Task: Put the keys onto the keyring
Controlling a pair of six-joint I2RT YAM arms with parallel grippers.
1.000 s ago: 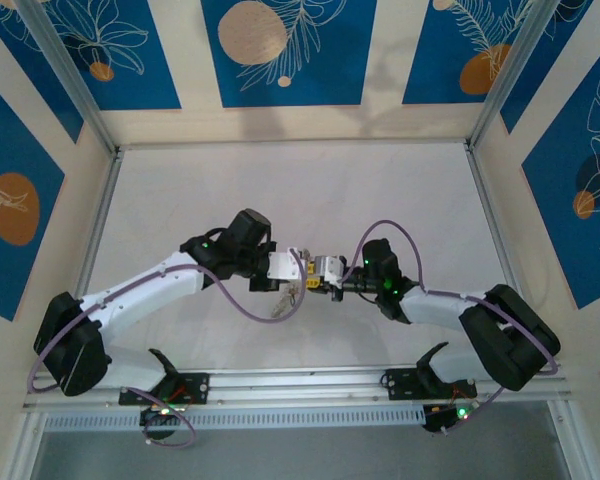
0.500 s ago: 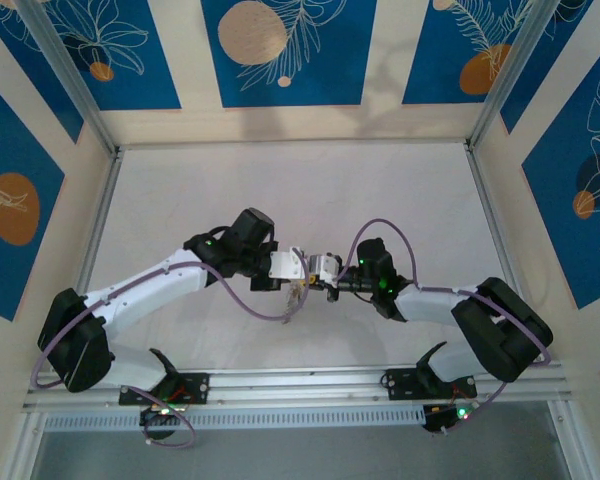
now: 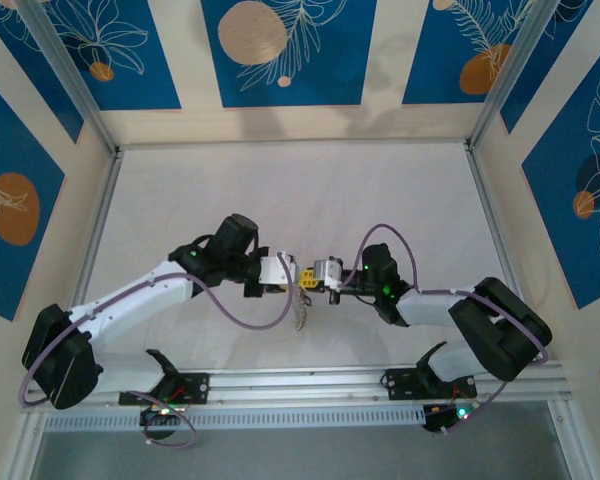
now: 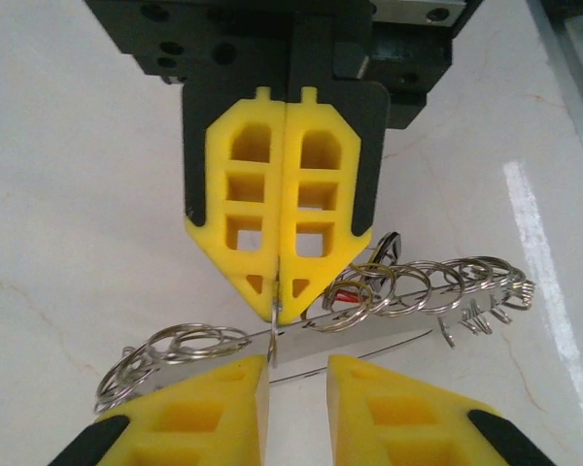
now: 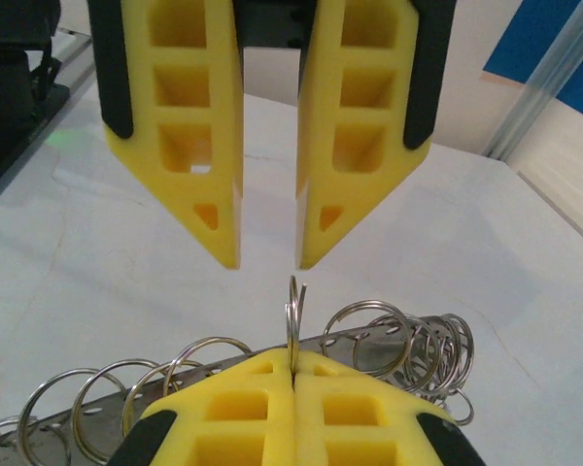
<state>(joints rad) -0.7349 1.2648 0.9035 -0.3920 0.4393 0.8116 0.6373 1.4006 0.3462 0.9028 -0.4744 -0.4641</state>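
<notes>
Currently right hand (image 5: 293, 361) clenched on one edge-on keyring (image 5: 293, 303); left hand (image 5: 267, 264) released, facing it. Rings (image 4: 437, 282) beneath overlap on one strip (image 4: 369, 338), uncountable.

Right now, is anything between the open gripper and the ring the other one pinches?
Nothing visible. The open left gripper faces the ring, pinched upright by the right gripper, with bare space between them.

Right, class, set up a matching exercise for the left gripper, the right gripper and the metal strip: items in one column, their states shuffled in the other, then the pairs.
Column one:
1. left gripper
2. right gripper
3. metal strip

Column two:
A. shut on a wire ring
B. strung with a row of rings
C. jaws apart

Pairs: 1-C, 2-A, 3-B
</notes>
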